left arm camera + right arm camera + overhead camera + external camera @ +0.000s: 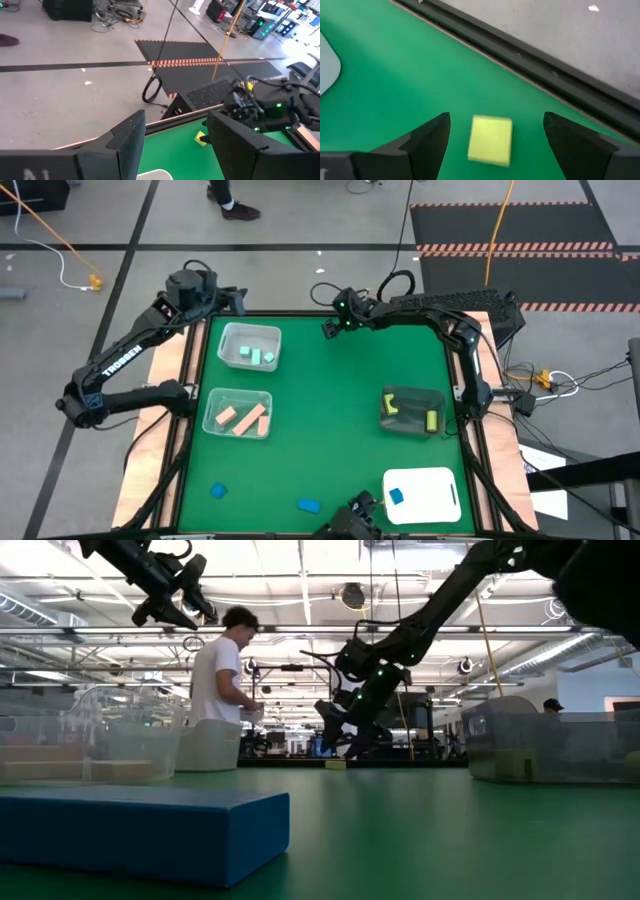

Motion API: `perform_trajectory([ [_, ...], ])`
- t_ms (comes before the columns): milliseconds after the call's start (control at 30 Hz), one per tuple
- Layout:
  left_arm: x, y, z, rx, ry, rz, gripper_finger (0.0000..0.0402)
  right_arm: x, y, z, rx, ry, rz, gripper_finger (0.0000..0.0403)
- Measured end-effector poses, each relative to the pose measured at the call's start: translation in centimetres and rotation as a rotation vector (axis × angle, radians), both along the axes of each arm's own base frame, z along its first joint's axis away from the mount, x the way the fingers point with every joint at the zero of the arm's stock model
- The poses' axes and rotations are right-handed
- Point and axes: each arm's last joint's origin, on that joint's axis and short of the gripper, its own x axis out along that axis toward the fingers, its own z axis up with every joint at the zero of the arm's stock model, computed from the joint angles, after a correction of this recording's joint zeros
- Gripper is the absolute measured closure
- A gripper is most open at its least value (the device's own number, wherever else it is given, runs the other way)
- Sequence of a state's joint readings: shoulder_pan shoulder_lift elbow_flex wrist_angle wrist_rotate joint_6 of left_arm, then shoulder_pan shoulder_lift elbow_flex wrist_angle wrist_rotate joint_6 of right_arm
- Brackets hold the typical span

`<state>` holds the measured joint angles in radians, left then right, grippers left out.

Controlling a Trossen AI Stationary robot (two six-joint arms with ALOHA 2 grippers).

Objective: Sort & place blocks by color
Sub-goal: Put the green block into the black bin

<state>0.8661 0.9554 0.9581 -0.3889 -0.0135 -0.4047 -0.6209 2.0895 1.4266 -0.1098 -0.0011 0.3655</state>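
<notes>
A yellow block (491, 140) lies flat on the green mat near the table's far edge, also visible as the yellow block (335, 765) and the yellow block (201, 138). My right gripper (496, 116) hovers just above it, open, one finger on either side and not touching. In the high view my right gripper (333, 323) hides the block. My left gripper (175, 145) is open and empty, raised over the far left corner (236, 300). Two blue blocks (218, 491) (308, 505) lie on the mat near the near edge. One more blue block (396, 496) lies on the white tray (435, 480).
A clear bin with mint blocks (250, 345) and a clear bin with salmon blocks (238, 415) stand on the left. A dark bin with yellow blocks (412, 410) stands on the right. Open mat lies in the middle. A person (220, 680) stands beyond the far edge.
</notes>
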Motion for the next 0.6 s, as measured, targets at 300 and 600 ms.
perform_trajectory([
  [300,-0.46,0.38,0.00,-0.024,-0.030,-0.017,0.0188,0.22,-0.62,-0.69,0.009,0.094,0.055,0.0110],
  [600,-0.79,0.64,0.01,-0.024,-0.032,0.004,0.0188,0.20,-0.31,-0.89,0.050,0.092,0.085,0.0228],
])
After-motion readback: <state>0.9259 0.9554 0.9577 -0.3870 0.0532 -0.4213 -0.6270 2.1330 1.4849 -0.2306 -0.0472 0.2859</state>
